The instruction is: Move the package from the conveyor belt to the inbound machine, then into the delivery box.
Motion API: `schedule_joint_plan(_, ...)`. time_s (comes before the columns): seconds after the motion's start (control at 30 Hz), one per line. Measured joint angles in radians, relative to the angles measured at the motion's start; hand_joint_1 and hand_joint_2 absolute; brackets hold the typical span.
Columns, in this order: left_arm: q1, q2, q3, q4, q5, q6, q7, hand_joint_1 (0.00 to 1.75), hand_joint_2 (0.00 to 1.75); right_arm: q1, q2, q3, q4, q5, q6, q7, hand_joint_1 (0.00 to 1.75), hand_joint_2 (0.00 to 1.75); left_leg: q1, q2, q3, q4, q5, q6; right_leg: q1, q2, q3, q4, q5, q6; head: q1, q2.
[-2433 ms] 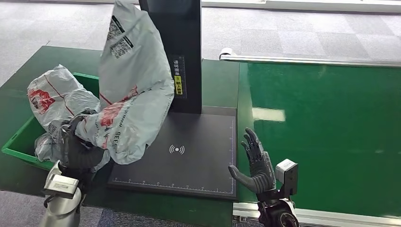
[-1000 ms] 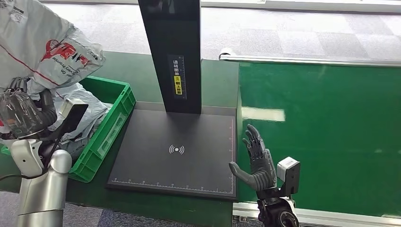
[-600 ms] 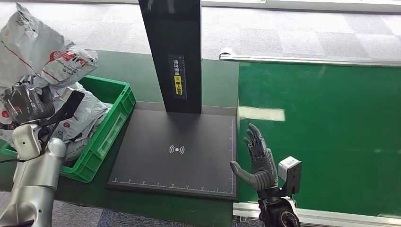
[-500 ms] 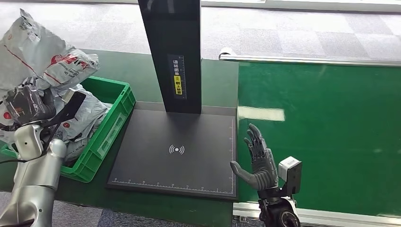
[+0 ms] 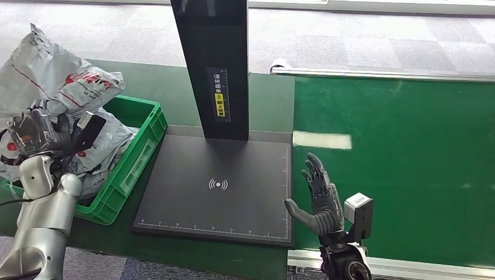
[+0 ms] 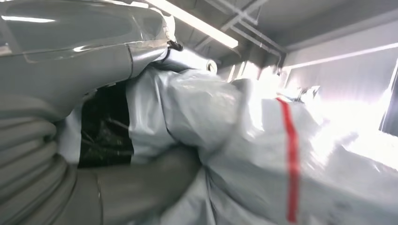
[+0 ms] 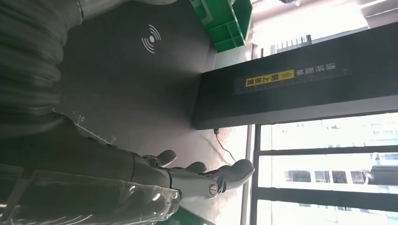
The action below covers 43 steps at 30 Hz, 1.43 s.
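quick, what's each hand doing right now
Left hand: open, releasing the grey package into the green bin.
Right hand: open, fingers apart, holding nothing, beside the scanner plate.

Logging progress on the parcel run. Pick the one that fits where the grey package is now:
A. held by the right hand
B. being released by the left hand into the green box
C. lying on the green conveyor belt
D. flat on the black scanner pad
B: the left hand is releasing the grey package into the green box, while the right hand is open and holds nothing.

Grey carpet floor [image 5: 362, 41] behind the green table [image 5: 265, 105].
Big windows [image 7: 324, 159] with buildings outside. Thin black cable [image 7: 225, 145] lying loose. Long ceiling light [image 6: 197, 23] shining up high.
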Motion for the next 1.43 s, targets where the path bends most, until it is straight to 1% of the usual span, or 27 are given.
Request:
schedule_joint_plan(0.1,0.002,-0.004,0.007,-0.012,0.105,-0.059,-0.093,0.0,1.75,0.0,0.0,-0.005,0.0,0.005,0.002,0.0,0.0,1.75,0.0,0.0,0.0,0.0,0.0,0.0,0.0,0.0,0.0,0.0,0.0,0.0,0.0,0.0)
schedule_joint_plan(0.17,0.014,-0.011,0.007,-0.045,0.151,-0.068,-0.139,0.0,1.75,0.0,0.0,-0.008,0.0,0.008,0.006,0.0,0.0,1.75,0.0,0.0,0.0,0.0,0.0,0.0,0.0,0.0,0.0,0.0,0.0,0.0,0.0,0.0)
schedule_joint_plan(0.27,0.049,-0.024,0.002,-0.129,0.161,-0.051,-0.152,0.0,1.75,0.0,0.0,-0.008,0.0,0.009,0.012,0.0,0.0,1.75,0.0,0.001,0.0,0.0,0.0,0.0,0.0,0.001,0.0,0.0,0.0,0.0,0.0,0.0)
schedule_joint_plan(0.43,0.099,-0.046,-0.007,-0.259,0.262,-0.101,-0.176,0.0,1.75,0.011,0.0,-0.009,-0.007,0.01,0.007,0.0,0.0,1.75,0.0,0.001,-0.001,0.0,-0.001,0.0,0.0,0.001,-0.001,0.0,0.0,0.0,0.0,0.0)
schedule_joint_plan(0.53,0.11,-0.053,-0.009,-0.301,0.337,-0.126,-0.216,0.0,1.75,0.021,0.002,-0.014,-0.018,0.012,0.002,0.001,0.0,1.75,0.0,0.001,-0.001,0.0,0.0,0.0,0.0,0.001,-0.001,0.0,0.0,0.0,0.0,0.0)
schedule_joint_plan(0.6,0.121,-0.058,-0.01,-0.328,0.421,-0.142,-0.275,0.0,1.75,0.024,0.004,-0.02,-0.023,0.013,0.001,0.002,0.0,1.75,0.0,0.001,-0.001,0.0,0.0,0.0,0.0,0.001,-0.001,0.0,0.0,0.0,0.0,0.0)
schedule_joint_plan(0.67,0.149,-0.071,-0.012,-0.377,0.59,-0.195,-0.378,0.0,0.87,0.024,0.006,-0.024,-0.025,0.014,0.001,0.002,0.0,1.75,0.0,0.001,-0.001,0.0,0.0,0.0,0.0,0.001,-0.001,0.0,0.0,0.0,0.0,0.0)
schedule_joint_plan(0.7,0.171,-0.082,-0.015,-0.409,0.701,-0.246,-0.434,0.0,0.44,0.023,0.006,-0.026,-0.025,0.013,0.001,0.003,0.0,1.75,0.0,0.001,-0.001,0.0,-0.001,0.0,0.0,0.001,-0.001,0.0,0.0,0.0,0.0,0.0)
schedule_joint_plan(0.73,0.198,-0.095,-0.019,-0.448,0.822,-0.316,-0.485,0.0,0.0,0.021,0.006,-0.028,-0.025,0.014,0.002,0.002,0.0,1.75,0.0,0.001,-0.001,0.0,-0.001,0.0,0.0,0.001,-0.001,0.0,0.0,0.0,0.0,0.0)
schedule_joint_plan(0.8,0.267,-0.132,-0.038,-0.534,1.037,-0.497,-0.548,0.0,0.0,0.013,0.005,-0.03,-0.022,0.025,0.017,-0.011,0.0,1.75,-0.001,0.001,-0.001,0.0,-0.001,0.0,-0.001,0.002,-0.001,0.0,0.0,0.0,0.0,0.0)
schedule_joint_plan(0.87,0.357,-0.185,-0.079,-0.619,1.175,-0.677,-0.56,0.0,0.87,0.004,0.003,-0.023,-0.017,0.046,0.051,-0.039,0.0,1.75,-0.003,0.001,-0.001,0.0,-0.003,0.001,-0.003,0.002,-0.001,0.0,-0.001,0.002,0.0,0.0)
schedule_joint_plan(0.9,0.403,-0.215,-0.11,-0.65,1.21,-0.743,-0.554,0.0,1.31,0.0,0.003,-0.018,-0.013,0.055,0.068,-0.052,0.0,1.75,-0.003,0.001,0.0,0.0,-0.003,0.001,-0.003,0.002,-0.001,-0.001,-0.002,0.003,0.0,0.0)
schedule_joint_plan(0.93,0.446,-0.244,-0.144,-0.669,1.233,-0.785,-0.545,0.0,1.75,-0.004,0.003,-0.011,-0.007,0.063,0.079,-0.064,0.0,1.75,-0.004,0.001,-0.001,0.0,-0.004,0.002,-0.004,0.002,0.0,-0.001,-0.003,0.004,0.0,0.0)
schedule_joint_plan(0.97,0.483,-0.272,-0.176,-0.677,1.249,-0.808,-0.538,0.0,1.75,-0.007,0.004,-0.006,0.0,0.069,0.086,-0.074,0.0,1.75,-0.004,0.0,-0.001,0.0,-0.004,0.002,-0.004,0.001,0.0,-0.001,-0.003,0.004,0.0,0.0)
schedule_joint_plan(1.03,0.539,-0.319,-0.231,-0.671,1.272,-0.818,-0.531,0.0,1.75,-0.011,0.006,0.003,0.016,0.078,0.093,-0.089,0.0,1.75,-0.004,0.0,-0.001,0.0,-0.004,0.002,-0.004,0.001,0.0,-0.001,-0.003,0.004,0.0,0.0)
schedule_joint_plan(1.1,0.573,-0.35,-0.269,-0.656,1.278,-0.813,-0.533,0.0,1.75,-0.012,0.007,0.011,0.032,0.082,0.095,-0.099,0.0,1.75,-0.004,0.0,-0.001,0.0,-0.004,0.003,-0.004,0.001,0.0,-0.001,-0.003,0.004,0.0,0.0)
schedule_joint_plan(1.17,0.593,-0.371,-0.293,-0.642,1.277,-0.806,-0.528,0.0,1.75,-0.012,0.008,0.016,0.044,0.084,0.097,-0.105,0.0,1.75,-0.004,0.0,0.0,0.0,-0.004,0.003,-0.004,0.001,0.0,-0.001,-0.003,0.004,0.0,0.0)
schedule_joint_plan(1.3,0.625,-0.407,-0.312,-0.602,1.292,-0.809,-0.512,0.0,1.75,-0.012,0.016,0.028,0.066,0.092,0.097,-0.116,0.0,1.75,-0.003,0.0,0.0,0.0,-0.004,0.002,-0.003,0.001,0.001,-0.001,-0.003,0.004,0.0,0.0)
schedule_joint_plan(1.43,0.648,-0.428,-0.324,-0.573,1.294,-0.812,-0.517,0.0,1.75,-0.013,0.022,0.041,0.083,0.098,0.092,-0.122,0.0,1.75,-0.003,0.0,0.0,0.0,-0.004,0.002,-0.003,0.001,0.001,-0.001,-0.003,0.004,0.0,0.0)
